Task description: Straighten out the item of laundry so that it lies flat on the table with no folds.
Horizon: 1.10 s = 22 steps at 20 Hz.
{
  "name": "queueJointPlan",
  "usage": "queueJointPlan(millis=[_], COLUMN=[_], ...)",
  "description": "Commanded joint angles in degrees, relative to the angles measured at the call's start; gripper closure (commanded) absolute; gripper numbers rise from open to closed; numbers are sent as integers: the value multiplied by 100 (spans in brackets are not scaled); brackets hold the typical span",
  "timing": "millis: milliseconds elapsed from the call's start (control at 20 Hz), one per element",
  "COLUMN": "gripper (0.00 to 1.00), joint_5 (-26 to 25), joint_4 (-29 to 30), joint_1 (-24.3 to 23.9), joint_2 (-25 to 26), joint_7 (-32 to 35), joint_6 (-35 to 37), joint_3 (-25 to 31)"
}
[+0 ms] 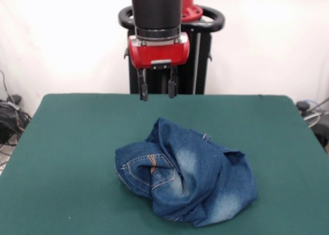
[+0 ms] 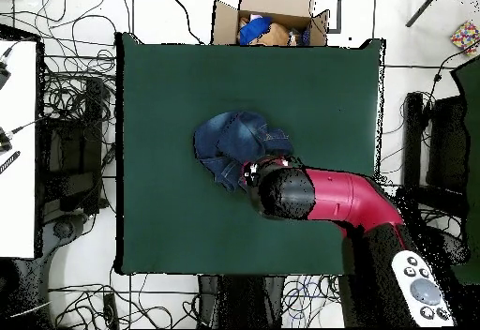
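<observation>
The blue denim jeans (image 1: 187, 181) lie crumpled in a bunched heap near the middle of the green table (image 1: 61, 158), with a back pocket and tan stitching showing on the left side. My gripper (image 1: 157, 95) hangs above the table behind the heap, its two dark fingers apart and empty, not touching the cloth. In the overhead view the jeans (image 2: 232, 142) sit mid-table (image 2: 159, 92), and the arm's red and black wrist (image 2: 286, 193) covers the heap's lower right edge and hides the gripper.
The black pedestal (image 1: 201, 60) stands behind the table's far edge. An open cardboard box (image 2: 272, 17) with items sits past the table's top edge in the overhead view. Cables (image 2: 75, 111) lie on the floor at left.
</observation>
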Motion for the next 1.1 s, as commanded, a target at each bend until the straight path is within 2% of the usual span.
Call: queueJointPlan(millis=[50, 800, 1100], gripper=[0, 0, 0], joint_5=[-245, -294, -409], joint_4=[113, -119, -493], joint_1=[179, 470, 631], joint_2=[437, 679, 1311], joint_7=[663, 755, 778], joint_6=[-270, -414, -756], joint_3=[-169, -375, -552])
